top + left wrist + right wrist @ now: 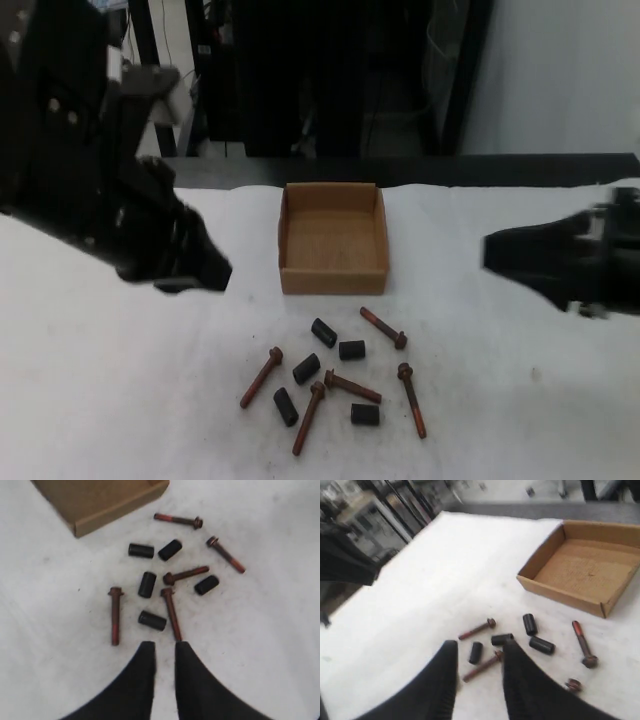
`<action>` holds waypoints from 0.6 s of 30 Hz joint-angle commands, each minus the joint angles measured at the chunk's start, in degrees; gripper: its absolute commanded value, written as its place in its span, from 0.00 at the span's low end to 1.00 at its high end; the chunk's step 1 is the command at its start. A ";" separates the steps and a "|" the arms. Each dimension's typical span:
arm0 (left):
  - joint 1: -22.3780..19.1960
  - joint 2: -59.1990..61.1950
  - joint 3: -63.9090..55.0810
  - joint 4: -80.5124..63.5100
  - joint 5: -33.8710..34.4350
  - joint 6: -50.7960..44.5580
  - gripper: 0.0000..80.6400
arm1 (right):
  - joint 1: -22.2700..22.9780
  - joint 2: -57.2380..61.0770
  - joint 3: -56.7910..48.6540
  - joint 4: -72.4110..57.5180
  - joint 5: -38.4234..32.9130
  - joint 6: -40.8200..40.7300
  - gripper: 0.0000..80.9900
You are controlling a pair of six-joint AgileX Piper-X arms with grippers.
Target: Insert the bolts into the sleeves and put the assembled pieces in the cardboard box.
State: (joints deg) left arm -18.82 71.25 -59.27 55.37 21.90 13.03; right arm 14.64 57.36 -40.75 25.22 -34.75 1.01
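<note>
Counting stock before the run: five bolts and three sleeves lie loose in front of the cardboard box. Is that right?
Not quite. There are five sleeves, not three, as the left wrist view shows. The five bolts do lie loose in front of the cardboard box.

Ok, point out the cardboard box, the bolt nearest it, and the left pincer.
cardboard box (333, 283): high view, its near wall.
bolt nearest the box (383, 327): high view, mid-shank.
left pincer (165, 646): left wrist view, midway between fingertips.
</note>
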 commanded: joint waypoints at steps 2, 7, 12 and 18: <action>-0.21 0.64 -0.68 2.02 -3.86 4.17 0.29 | 5.45 7.24 -8.99 11.99 9.36 -9.63 0.36; -0.21 0.95 -0.68 1.99 -3.87 2.77 0.48 | 8.92 14.17 -14.91 18.86 17.46 -8.14 0.36; -0.51 5.15 -0.59 1.08 -3.87 2.77 0.52 | 9.38 15.10 -16.02 18.26 20.47 -7.25 0.36; -6.35 14.21 -0.59 -3.92 -0.01 2.86 0.51 | 9.38 15.10 -18.33 21.42 21.77 -6.51 0.36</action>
State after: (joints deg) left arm -23.03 83.34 -59.50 54.14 20.07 15.93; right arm 23.93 72.70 -57.61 44.89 -13.64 -5.97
